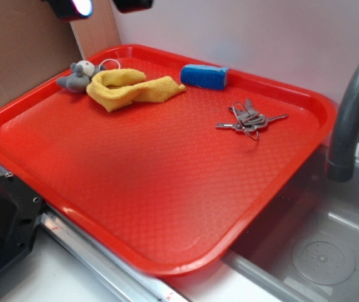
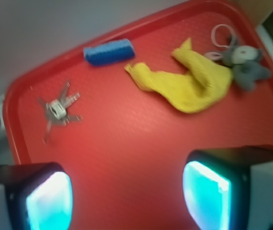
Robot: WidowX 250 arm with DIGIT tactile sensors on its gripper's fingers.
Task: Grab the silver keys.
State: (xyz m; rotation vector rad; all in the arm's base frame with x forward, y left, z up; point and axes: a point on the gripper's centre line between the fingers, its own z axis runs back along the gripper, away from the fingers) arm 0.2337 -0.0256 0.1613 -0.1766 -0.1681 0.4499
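Tray (image 1: 135, 201), red and waffle-textured, takes up most of both views, one of its corners overhanging a grey sink (image 1: 318, 251) with a curved grey faucet (image 1: 349, 113) beside it. The gripper (image 2: 127, 196) hangs high above the tray; in the wrist view its two fingers (image 2: 48, 201) stand wide apart, their pads glowing cyan, with nothing between them and nothing touching them. In the exterior view only its lower tips show at the top edge.

Four things lie on the tray, one of each. One yellow cloth (image 1: 132, 88), crumpled, rests near the far rim. One blue sponge (image 1: 205, 77) lies just beside the cloth's end, close against the far rim. One small grey plush mouse (image 1: 79, 75) touches the cloth's other end, in the tray's corner. One bunch of silver keys (image 1: 249, 119) lies flat on the tray near the rim on the faucet side, well apart from the cloth and near the sponge, its several blades fanned out from a ring; the exact number of keys cannot be told.
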